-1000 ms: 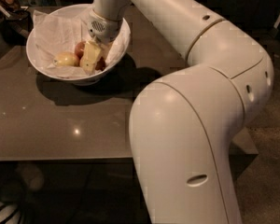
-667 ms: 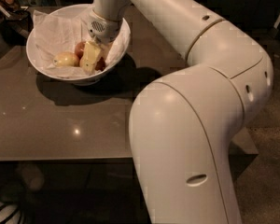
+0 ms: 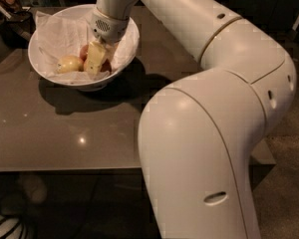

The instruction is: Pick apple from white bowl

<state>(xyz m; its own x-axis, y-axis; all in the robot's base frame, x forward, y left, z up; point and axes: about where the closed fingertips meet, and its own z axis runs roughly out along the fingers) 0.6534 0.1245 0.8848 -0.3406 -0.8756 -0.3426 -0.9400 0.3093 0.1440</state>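
My gripper [image 3: 96,59] is down inside the white bowl [image 3: 44,73], pointing straight into its hollow, because the apple [image 3: 83,52] lies at the bottom and can only be reached from above the wide rim. The gripper is shut, but whether on anything, I cannot tell: its pale tip hides the contact. The apple is the red fruit showing at 10 o'clock of the gripper, with more red peeking out at 4 o'clock, so I judge the tip sits against or over it. At 9 o'clock lies a yellow fruit [image 3: 69,63], just beside the red one; a lift would have to leave it behind. Crumpled white paper [image 3: 60,34] lines the bowl and rises at its 11 o'clock edge, soft enough to snag.

My arm [image 3: 214,108] reaches over the rim from 3 o'clock, its big elbow filling the near right. The bowl stands towards 10 o'clock on a glossy brown table [image 3: 65,133] that throws back a lamp glint. The room is dim, with dark clutter [image 3: 10,4] past the far corner and speckled floor [image 3: 289,148] at 3 o'clock.
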